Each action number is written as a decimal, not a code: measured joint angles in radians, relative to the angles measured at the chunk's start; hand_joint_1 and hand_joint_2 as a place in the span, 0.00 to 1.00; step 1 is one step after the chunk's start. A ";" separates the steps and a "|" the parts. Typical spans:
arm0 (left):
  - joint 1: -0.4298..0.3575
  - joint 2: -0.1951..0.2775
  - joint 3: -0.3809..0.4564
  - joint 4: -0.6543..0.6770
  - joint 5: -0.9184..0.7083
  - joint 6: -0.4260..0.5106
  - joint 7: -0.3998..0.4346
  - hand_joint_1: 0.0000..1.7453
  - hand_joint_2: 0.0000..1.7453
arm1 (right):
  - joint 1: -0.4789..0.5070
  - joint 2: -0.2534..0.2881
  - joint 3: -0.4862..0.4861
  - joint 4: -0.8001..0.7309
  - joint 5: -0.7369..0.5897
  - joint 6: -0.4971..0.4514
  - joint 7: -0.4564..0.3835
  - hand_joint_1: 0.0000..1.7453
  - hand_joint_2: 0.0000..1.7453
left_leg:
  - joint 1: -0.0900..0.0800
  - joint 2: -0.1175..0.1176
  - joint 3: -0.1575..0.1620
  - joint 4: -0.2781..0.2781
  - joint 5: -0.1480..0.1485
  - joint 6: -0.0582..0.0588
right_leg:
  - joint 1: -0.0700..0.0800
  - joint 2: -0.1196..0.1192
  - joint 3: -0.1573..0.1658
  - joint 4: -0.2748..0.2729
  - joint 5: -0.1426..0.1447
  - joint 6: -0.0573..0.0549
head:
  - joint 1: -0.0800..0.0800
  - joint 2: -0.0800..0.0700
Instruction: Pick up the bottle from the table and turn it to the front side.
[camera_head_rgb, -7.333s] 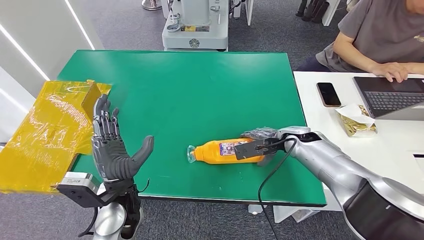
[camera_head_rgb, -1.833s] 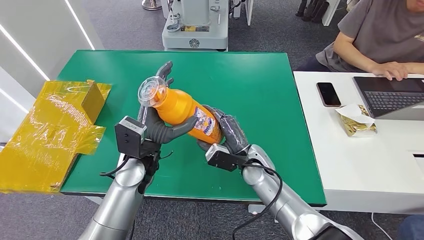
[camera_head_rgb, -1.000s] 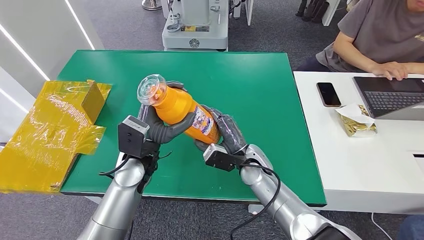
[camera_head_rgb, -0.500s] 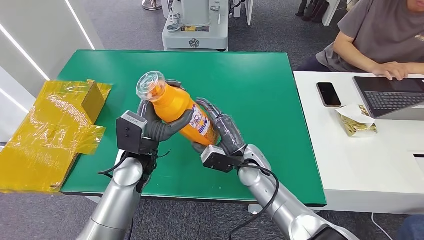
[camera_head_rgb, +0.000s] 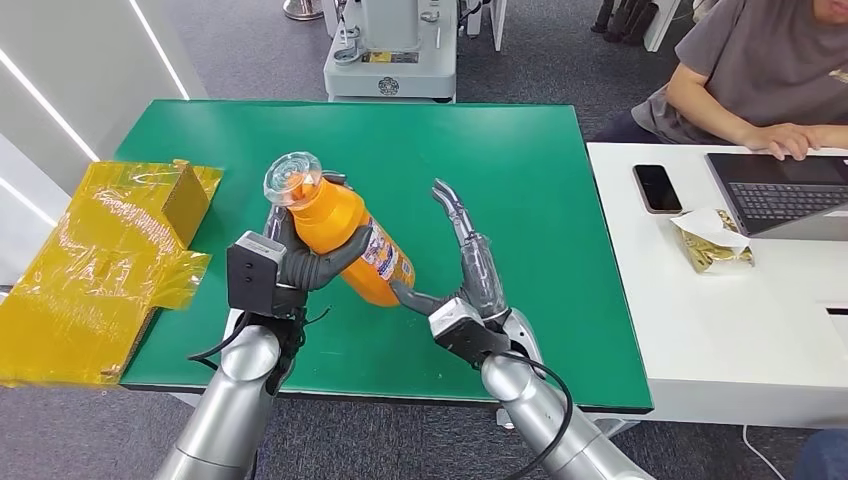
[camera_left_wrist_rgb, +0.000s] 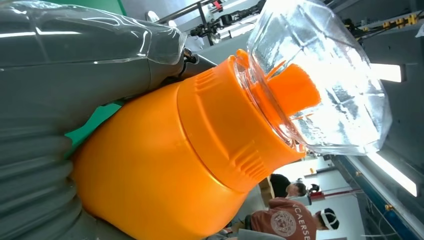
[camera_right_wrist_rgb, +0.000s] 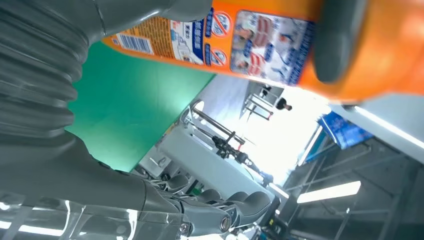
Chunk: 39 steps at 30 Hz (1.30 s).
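The orange bottle (camera_head_rgb: 350, 240) with a clear cap (camera_head_rgb: 293, 180) hangs tilted above the green table (camera_head_rgb: 520, 150), cap toward the upper left and printed label facing right. My left hand (camera_head_rgb: 300, 262) grips it around the upper body, thumb across the front. My right hand (camera_head_rgb: 470, 275) stands just right of the bottle's base with its fingers stretched up and apart from the bottle; its thumb reaches toward the base. The left wrist view has the bottle's shoulder (camera_left_wrist_rgb: 150, 175) and cap (camera_left_wrist_rgb: 320, 80) close up. The right wrist view shows the label (camera_right_wrist_rgb: 260, 45) beside my right hand (camera_right_wrist_rgb: 45, 100).
A crumpled yellow bag with a box (camera_head_rgb: 100, 260) lies at the table's left edge. To the right, a white desk (camera_head_rgb: 700, 330) carries a phone (camera_head_rgb: 657, 188), a snack packet (camera_head_rgb: 712, 243) and a laptop (camera_head_rgb: 780, 190), where a person (camera_head_rgb: 760, 80) types. A grey machine (camera_head_rgb: 390, 50) stands behind.
My right hand has let go of the bottle's lower body and spread open to the right. The left hand now holds the bottle alone, shifted slightly left and lower.
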 joint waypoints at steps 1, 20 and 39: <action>0.002 0.001 0.001 0.000 0.000 0.001 0.000 1.00 1.00 | 0.009 -0.004 0.000 -0.019 -0.003 -0.003 0.002 0.00 1.00 | 0.000 0.000 0.000 0.000 0.000 0.000 | 0.000 0.000 0.000 0.000 0.000 0.000 | 0.000 0.000; -0.003 0.024 0.030 -0.013 -0.167 0.195 -0.023 1.00 1.00 | 0.189 -0.053 0.016 -0.342 0.034 -0.147 0.029 0.00 1.00 | 0.000 0.000 0.000 -0.001 -0.001 -0.001 | 0.000 0.000 0.000 0.000 -0.001 -0.001 | 0.000 0.000; -0.246 0.301 0.187 0.137 -0.700 0.390 0.128 1.00 1.00 | 0.316 -0.086 0.049 -0.417 -0.007 -0.186 0.019 0.00 1.00 | 0.002 0.001 0.000 -0.001 0.001 -0.002 | 0.002 0.001 -0.001 0.002 -0.001 -0.003 | 0.000 0.000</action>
